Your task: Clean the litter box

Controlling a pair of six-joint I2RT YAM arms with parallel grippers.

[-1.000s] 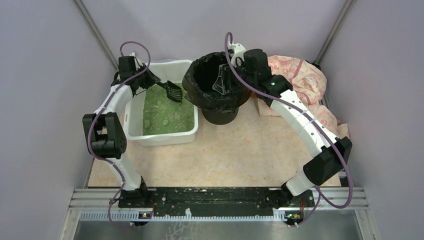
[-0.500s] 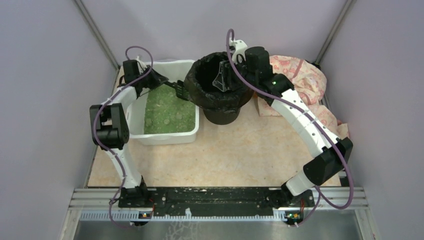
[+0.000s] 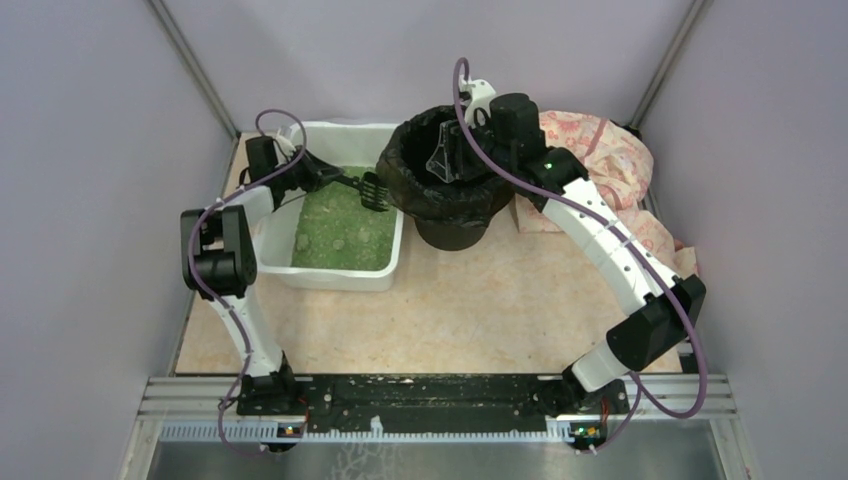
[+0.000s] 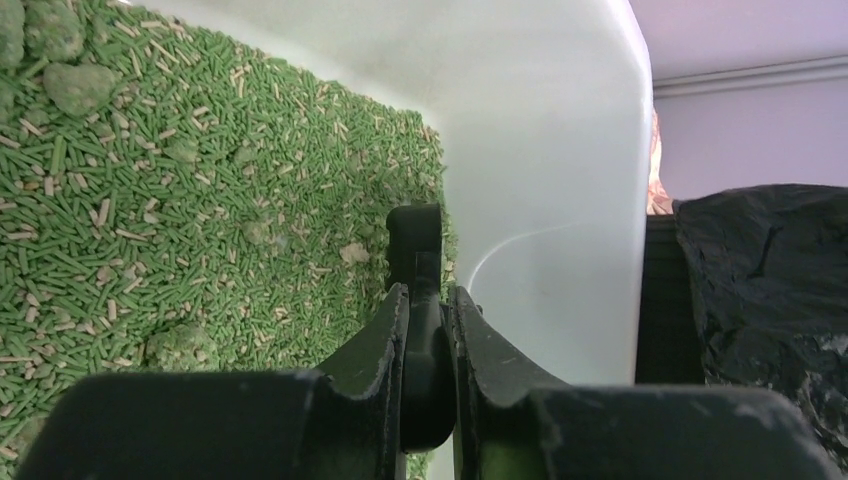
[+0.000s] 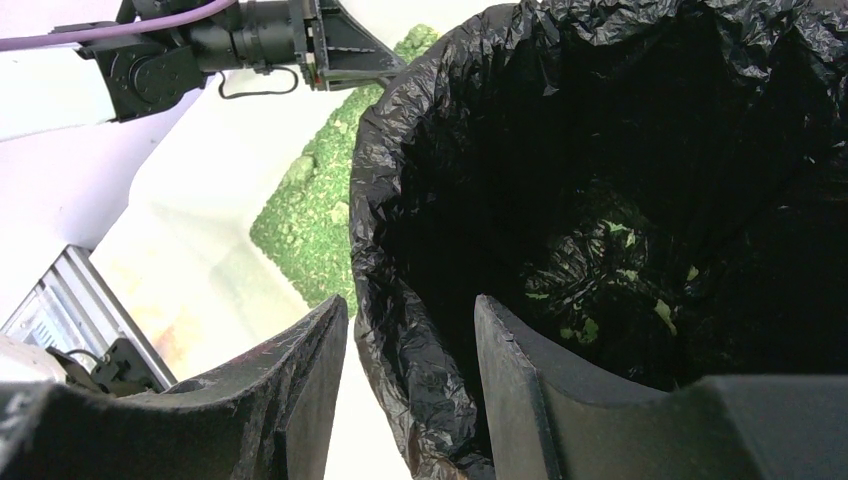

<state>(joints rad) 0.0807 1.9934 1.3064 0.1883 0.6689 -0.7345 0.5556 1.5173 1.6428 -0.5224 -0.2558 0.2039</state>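
The litter box (image 3: 335, 279) sat far-left, just beside the bin (image 3: 445, 232), over whose mouth the right gripper (image 5: 410, 310) hovered. The left gripper (image 4: 427, 300), clenched on the scoop (image 3: 374, 189) handle, hung over the box; the scoop's long axis pointed right, toward the bin.

Litter box (image 3: 330, 279) just left of bin (image 3: 452, 233), scoop (image 3: 375, 190) inside the box, cloth (image 3: 611, 156) at bin's right.

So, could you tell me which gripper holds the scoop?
The left gripper, shut on the scoop handle above the litter box; the right gripper hovers over the bin's opening.
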